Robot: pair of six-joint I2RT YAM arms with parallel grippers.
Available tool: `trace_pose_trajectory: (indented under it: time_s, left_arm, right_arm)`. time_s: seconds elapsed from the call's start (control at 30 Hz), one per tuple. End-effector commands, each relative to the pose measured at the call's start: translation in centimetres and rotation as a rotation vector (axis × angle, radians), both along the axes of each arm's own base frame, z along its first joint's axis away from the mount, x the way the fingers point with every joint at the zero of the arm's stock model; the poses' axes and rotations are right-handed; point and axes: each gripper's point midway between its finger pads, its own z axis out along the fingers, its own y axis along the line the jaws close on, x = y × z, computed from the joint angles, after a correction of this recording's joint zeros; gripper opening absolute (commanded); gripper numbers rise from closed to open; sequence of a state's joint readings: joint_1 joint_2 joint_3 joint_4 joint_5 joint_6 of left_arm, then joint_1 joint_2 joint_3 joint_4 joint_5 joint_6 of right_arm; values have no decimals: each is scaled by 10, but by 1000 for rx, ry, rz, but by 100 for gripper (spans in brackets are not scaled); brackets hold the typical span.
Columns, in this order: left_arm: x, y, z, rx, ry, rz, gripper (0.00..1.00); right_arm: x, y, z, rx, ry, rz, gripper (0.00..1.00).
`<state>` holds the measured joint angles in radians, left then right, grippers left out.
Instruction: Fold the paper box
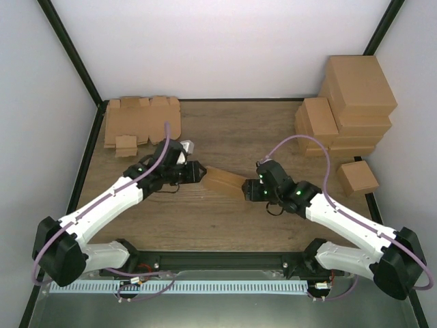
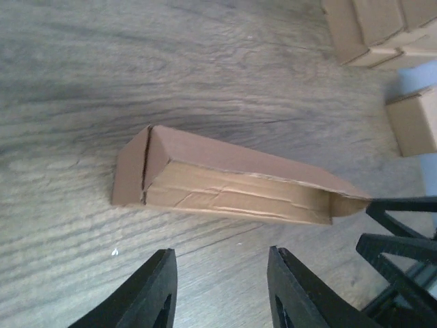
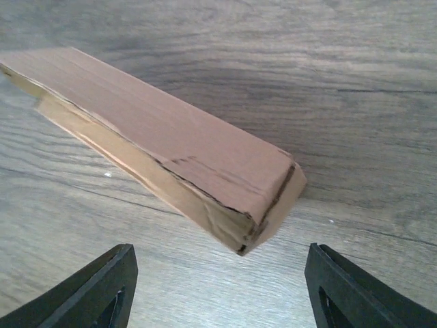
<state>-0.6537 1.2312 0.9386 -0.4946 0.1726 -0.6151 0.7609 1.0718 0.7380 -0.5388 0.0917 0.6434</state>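
ITEM 1: paper box (image 1: 225,181). It lies on its side in the middle of the table (image 1: 225,137), directly between the two grippers, with one end pointing at each. It is folded into a long, low sleeve. The long side seam looks ragged and slightly sprung. One end flap shows a dark slit along its edge. The other end looks uneven, and I cannot tell whether it is tucked. I judge the fold nearly complete but not locked.

ITEM 2: left gripper (image 1: 198,172). Released, fingers parted and holding nothing, just beside the box's left end.

ITEM 3: right gripper (image 1: 250,191). Spread wide and empty, at the opposite end.

ITEM 4: hazards, as I see them.
- Pushing on one end alone would likely slide the light box across the smooth wood instead of seating the flap.
- Squeezing the thin walls could buckle the sleeve and open the ragged seam.
- A fingertip caught in the slit could pry the flap back out.
- With both arms converging on one small piece, I watch for fingers meeting.

ITEM 5: surroundings. Flat blanks (image 1: 140,119) at the far left and stacked cartons (image 1: 348,102) at the far right, both well apart from the work. A small carton (image 1: 358,178) sits near the right arm, within reach of a careless elbow swing.
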Motion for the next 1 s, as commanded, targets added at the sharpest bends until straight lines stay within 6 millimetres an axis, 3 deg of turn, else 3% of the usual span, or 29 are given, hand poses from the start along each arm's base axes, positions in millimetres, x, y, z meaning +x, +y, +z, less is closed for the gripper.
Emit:
trace_pose_trajectory:
  time_s: [0.0, 0.07, 0.1, 0.17, 0.2, 0.33, 0.53, 0.97]
  left_arm:
    - [13, -11, 28, -152, -16, -82, 30]
    - [23, -10, 35, -204, -18, -99, 15]
    - [28, -10, 37, -222, -20, -111, 7]
    - [36, -15, 41, -262, -15, -154, 4]
    - [39, -19, 41, -280, -7, -180, 4]
    - [48, -37, 44, -355, 14, -275, 4]
    - [62, -43, 23, -350, 23, -289, 4]
    - [60, -39, -18, -356, 78, -309, 4]
  right_arm:
    - [6, 9, 45, 114, -51, 49, 67]
    - [8, 13, 56, 185, -50, 78, 56]
    - [9, 15, 61, 222, -52, 94, 42]
    - [13, 19, 72, 292, -54, 121, 11]
    - [14, 21, 78, 323, -58, 128, 2]
    - [19, 37, 99, 472, -70, 186, 1]
    - [35, 36, 81, 622, -16, 172, 1]
    - [34, 28, 33, 716, 97, 155, 1]
